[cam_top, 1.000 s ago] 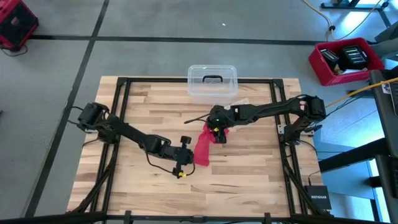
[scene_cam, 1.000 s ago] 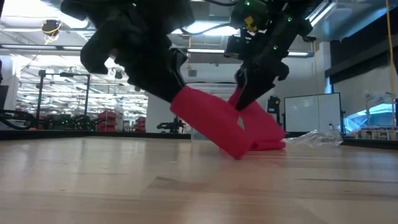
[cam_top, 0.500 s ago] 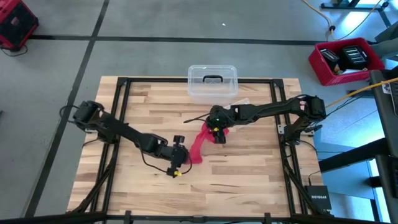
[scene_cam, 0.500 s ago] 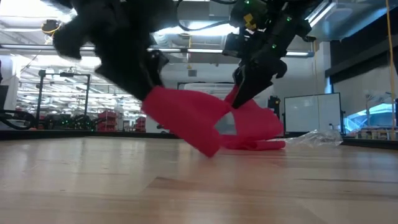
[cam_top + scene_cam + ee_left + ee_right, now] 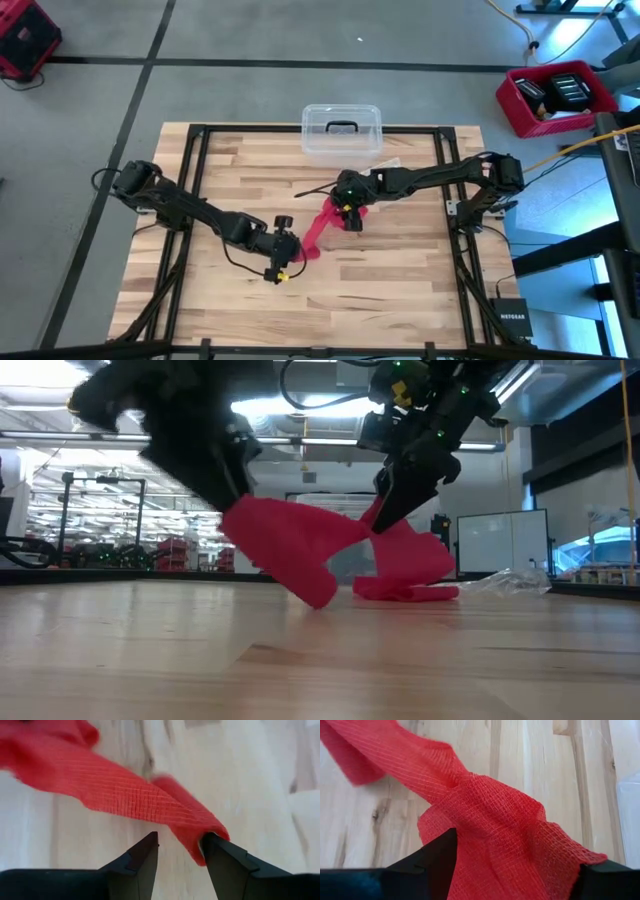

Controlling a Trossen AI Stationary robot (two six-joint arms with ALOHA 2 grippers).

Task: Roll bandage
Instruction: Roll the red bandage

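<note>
Table [image 5: 400, 290]: wood slat top, both arms reaching toward the middle. High view: clear plastic box [image 5: 341, 133] with dark handle at the far edge, centre.

Bandage [image 5: 318, 226]: red strip running diagonally across table centre, from right gripper [image 5: 349, 216] down-left to left gripper [image 5: 287, 248]. High view gives just a thin red line between the two. Low view shows what it hides: the bandage [image 5: 300, 550] is off the wood along most of its span, sagging, with a bunched fold lying on the table at the right-gripper end.

Right gripper: right wrist view shows the jaws standing wide with bunched mesh bandage [image 5: 490, 820] filling the gap between them. Cannot tell if it's pinched or just draped there.

Left gripper: left wrist view shows the jaws apart, bare wood visible between them. Folded end of the bandage [image 5: 190, 820] lies against the inside of one fingertip [image 5: 220, 855], not clamped.

Low view: crinkled clear wrapper [image 5: 505, 582] on the table, far right.
</note>
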